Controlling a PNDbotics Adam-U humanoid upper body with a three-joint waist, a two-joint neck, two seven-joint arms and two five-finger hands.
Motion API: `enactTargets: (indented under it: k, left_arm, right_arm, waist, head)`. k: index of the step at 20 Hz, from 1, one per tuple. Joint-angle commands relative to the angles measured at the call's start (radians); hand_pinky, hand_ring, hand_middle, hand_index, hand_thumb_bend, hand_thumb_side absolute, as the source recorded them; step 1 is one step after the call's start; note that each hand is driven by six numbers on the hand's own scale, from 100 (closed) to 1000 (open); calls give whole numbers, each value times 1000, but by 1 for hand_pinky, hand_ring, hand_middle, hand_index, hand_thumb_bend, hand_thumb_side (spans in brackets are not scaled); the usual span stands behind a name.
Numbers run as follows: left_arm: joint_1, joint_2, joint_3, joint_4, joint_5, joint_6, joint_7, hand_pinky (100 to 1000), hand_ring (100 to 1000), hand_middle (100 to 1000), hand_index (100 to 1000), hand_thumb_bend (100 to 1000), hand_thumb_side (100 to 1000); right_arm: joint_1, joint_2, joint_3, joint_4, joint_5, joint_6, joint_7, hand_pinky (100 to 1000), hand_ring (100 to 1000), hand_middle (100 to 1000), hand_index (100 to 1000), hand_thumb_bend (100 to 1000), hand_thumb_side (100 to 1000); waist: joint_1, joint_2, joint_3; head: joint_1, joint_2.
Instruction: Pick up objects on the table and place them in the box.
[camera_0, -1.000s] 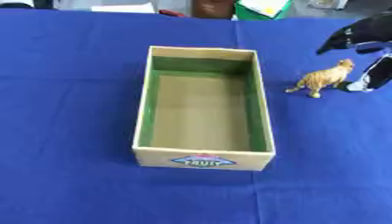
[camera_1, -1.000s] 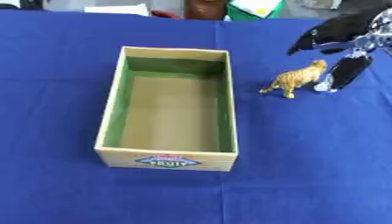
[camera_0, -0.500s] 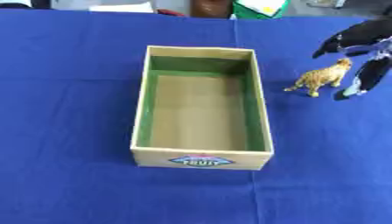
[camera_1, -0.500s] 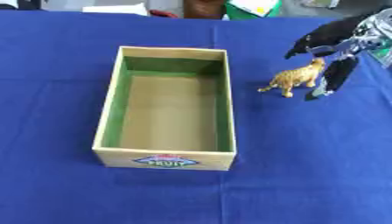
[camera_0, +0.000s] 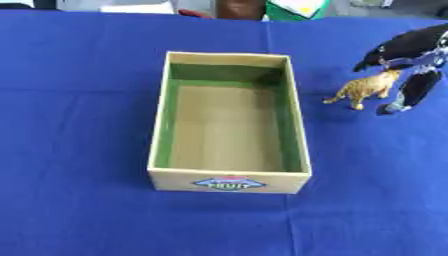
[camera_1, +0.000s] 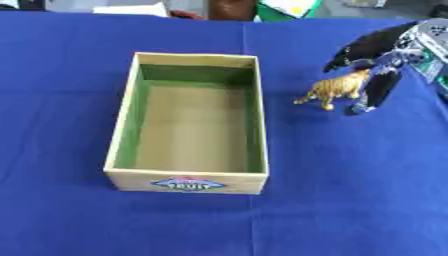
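My right hand (camera_1: 376, 62) comes in from the upper right, reaching down and to the left over the blue tabletop (camera_0: 79, 100). One dark finger runs out above the tiger (camera_0: 360, 90); another points down just to its right, its tip at the cloth. The tiger's head end sits between those two fingers, but they are wide open and do not pinch it. The tiger is a small orange striped toy, upright on its legs on the tabletop, just right of the box (camera_0: 229, 182) and apart from it. The box is open-topped cardboard with green inner walls, a label on its near end, and nothing inside.

The right eye view shows more of the hand: its silver back with a green patch at the frame edge. The left eye view cuts that off, showing mostly the fingers. My left hand shows in neither view.
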Motion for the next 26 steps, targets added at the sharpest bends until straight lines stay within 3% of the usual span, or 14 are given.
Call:
enactTargets:
  k: [1,4,9,13,20,26]
  left_arm:
    - [-2,11,1,-17,-6,-1,-5,496,539,538,709,100,477]
    - [-2,11,1,-17,-6,-1,-8,497,539,539,709,100,478]
    - [-3,10,1,-17,-7,-1,-12,497,539,539,708,100,478]
    - [-2,10,1,-17,-8,-2,-15,497,539,539,707,100,478]
    - [-4,12,2,-17,-9,-2,-18,497,540,540,706,100,479]
    - [-4,13,3,-17,-9,-1,-20,497,541,540,706,100,480]
  right_arm:
    - [-22,-14,-9,23,9,-11,-26,895,929,810,979,337,575]
    - [-30,-5,-13,38,10,-2,-68,883,911,773,928,238,576]
    - [-34,8,-3,75,36,5,-108,882,901,754,924,100,543]
    - [-36,15,0,96,49,-1,-123,870,881,704,851,100,535]
    - [-29,8,-10,83,11,-4,-186,828,810,529,660,100,509]
    - [-25,4,-15,81,-12,15,-256,788,755,472,577,100,520]
  waist:
    - [2,-16,1]
    - [1,-15,0]
    - [0,-15,1]
    - [0,-16,2]
    - [-1,-17,-1]
    - [0,-19,1]
  head:
    - [-2,3]
    - [-1,4]
    - [0,3]
    - [1,5]
    - [3,4]
    - [5,1]
